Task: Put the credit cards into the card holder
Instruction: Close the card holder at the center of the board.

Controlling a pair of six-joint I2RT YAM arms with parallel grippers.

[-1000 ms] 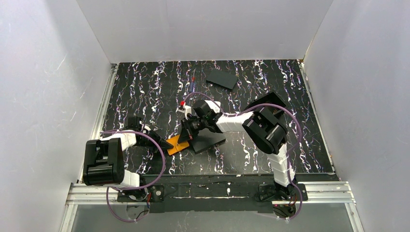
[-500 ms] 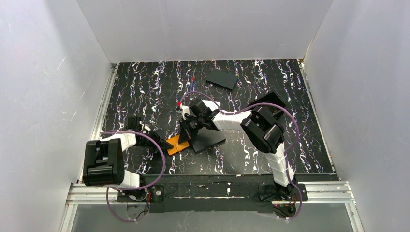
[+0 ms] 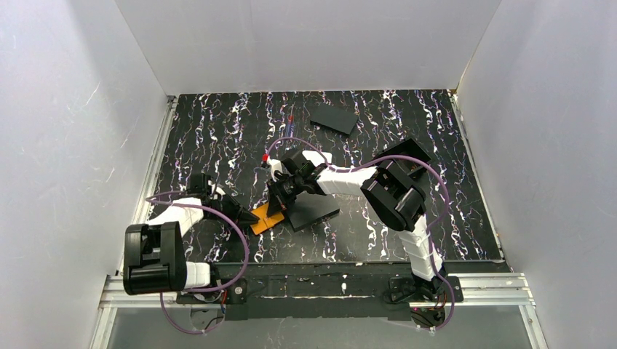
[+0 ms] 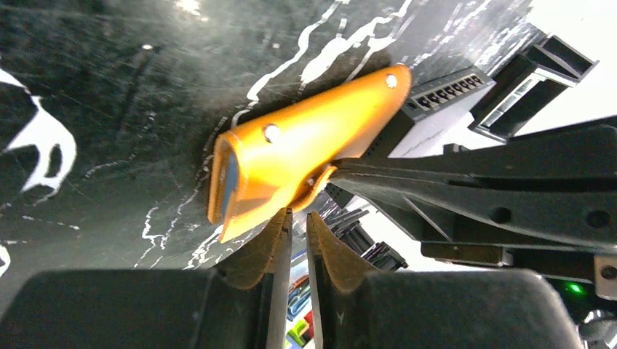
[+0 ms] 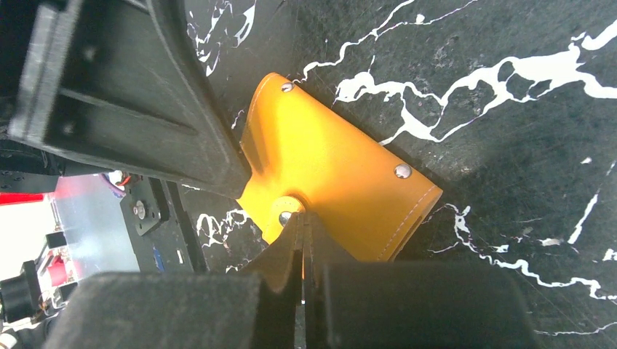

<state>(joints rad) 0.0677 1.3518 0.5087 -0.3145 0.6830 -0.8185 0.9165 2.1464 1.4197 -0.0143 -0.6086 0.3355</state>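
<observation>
Right wrist: right tool (image 5: 300,222) pinches card holder (image 5: 342,163) clasp; overhead hides grip.

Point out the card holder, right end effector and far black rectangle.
card holder (image 5: 342,174): right wrist view, orange outer face.
right end effector (image 5: 302,218): right wrist view, between fingertips.
far black rectangle (image 3: 333,118): top view, its centre.

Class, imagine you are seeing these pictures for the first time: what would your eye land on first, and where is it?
The bright orange card holder stands out against the black marbled table, left of centre and towards the front. The left gripper and right gripper meet at it from either side, the right one's fingers pinched at its clasp. A flat black rectangle lies at the far edge.
</observation>
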